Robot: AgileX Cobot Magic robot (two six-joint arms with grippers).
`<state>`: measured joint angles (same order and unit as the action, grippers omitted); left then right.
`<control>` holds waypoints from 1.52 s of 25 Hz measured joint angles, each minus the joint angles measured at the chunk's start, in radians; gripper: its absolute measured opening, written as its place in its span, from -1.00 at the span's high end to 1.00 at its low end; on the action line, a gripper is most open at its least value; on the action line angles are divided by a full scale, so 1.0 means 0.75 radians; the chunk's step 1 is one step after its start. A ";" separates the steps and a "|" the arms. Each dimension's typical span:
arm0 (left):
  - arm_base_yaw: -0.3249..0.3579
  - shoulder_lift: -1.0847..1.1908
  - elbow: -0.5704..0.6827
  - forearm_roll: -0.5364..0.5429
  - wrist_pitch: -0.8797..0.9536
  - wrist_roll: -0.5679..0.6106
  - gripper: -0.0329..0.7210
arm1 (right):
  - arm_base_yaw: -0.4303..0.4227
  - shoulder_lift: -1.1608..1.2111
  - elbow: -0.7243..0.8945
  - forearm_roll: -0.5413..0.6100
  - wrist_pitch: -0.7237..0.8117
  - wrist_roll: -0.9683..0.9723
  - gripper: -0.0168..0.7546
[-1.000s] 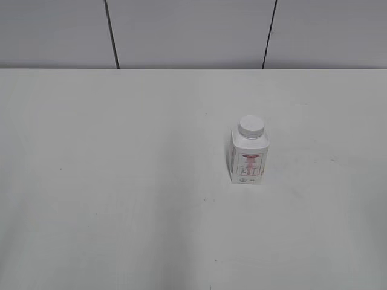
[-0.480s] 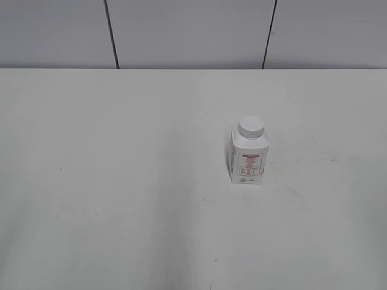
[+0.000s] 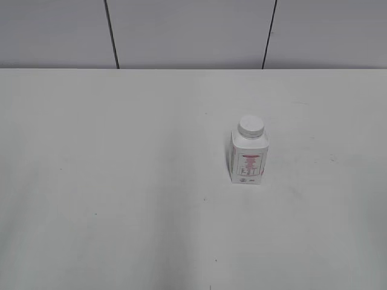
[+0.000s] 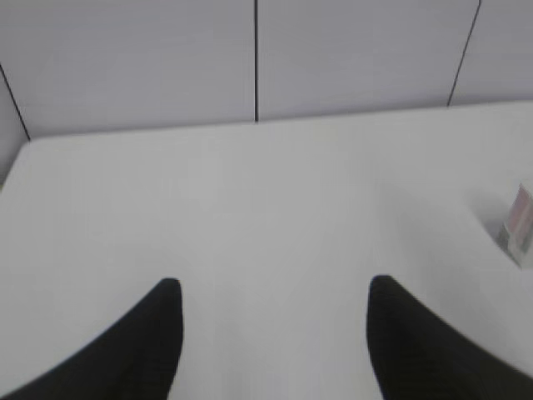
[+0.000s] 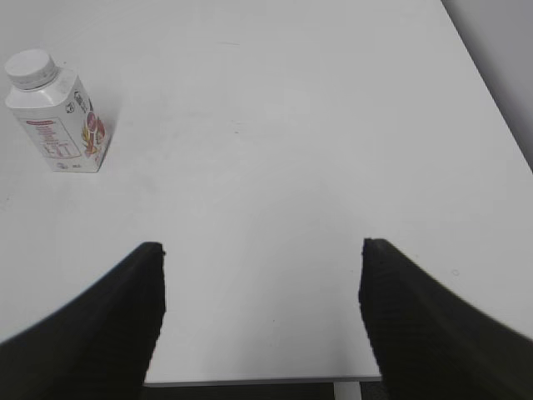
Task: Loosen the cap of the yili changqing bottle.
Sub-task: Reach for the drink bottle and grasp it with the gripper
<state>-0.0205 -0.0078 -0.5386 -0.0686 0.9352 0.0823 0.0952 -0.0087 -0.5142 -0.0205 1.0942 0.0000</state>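
Observation:
The yili changqing bottle (image 3: 248,158) stands upright on the white table, right of the middle, with red print on its front. Its round white cap (image 3: 250,126) sits on the neck. The bottle also shows at the upper left of the right wrist view (image 5: 60,117) with the cap (image 5: 31,67) on top, and as a sliver at the right edge of the left wrist view (image 4: 520,225). My left gripper (image 4: 271,287) is open and empty, far left of the bottle. My right gripper (image 5: 260,250) is open and empty, well short of the bottle. Neither gripper shows in the exterior view.
The white table (image 3: 121,181) ends at a grey panelled wall (image 3: 181,30) at the back. The table's near edge (image 5: 250,380) lies under my right gripper, and its right edge (image 5: 491,100) runs along the right wrist view.

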 joint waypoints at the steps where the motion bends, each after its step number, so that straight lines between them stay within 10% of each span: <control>1: 0.000 0.000 0.000 0.000 -0.065 0.000 -0.24 | 0.000 0.000 0.000 0.000 0.000 0.000 -0.53; 38: 0.000 1.050 0.030 0.067 -1.465 0.000 -0.24 | 0.000 0.000 0.000 0.000 0.000 0.000 -0.53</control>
<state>-0.0205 0.7796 -0.5160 -0.0185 -0.1639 0.0823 0.0952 -0.0087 -0.5142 -0.0205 1.0942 0.0000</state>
